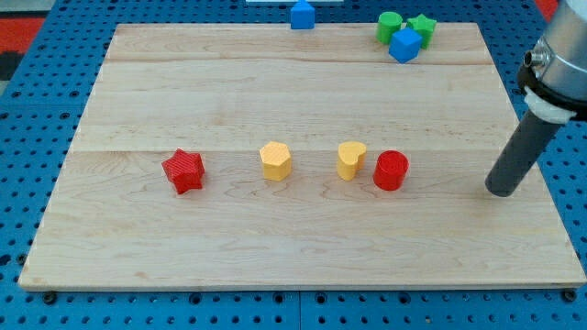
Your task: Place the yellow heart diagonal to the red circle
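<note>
The yellow heart (349,159) lies on the wooden board (303,247), just left of the red circle (391,170) and nearly touching it, a little higher in the view. My tip (502,191) rests on the board at the view's right, well to the right of the red circle and apart from every block.
A yellow hexagon (275,161) lies left of the heart and a red star (183,170) further left. At the view's top are a blue block (302,15) and, at the top right corner, a green circle (389,27), a green star (422,27) and a blue cube (404,44).
</note>
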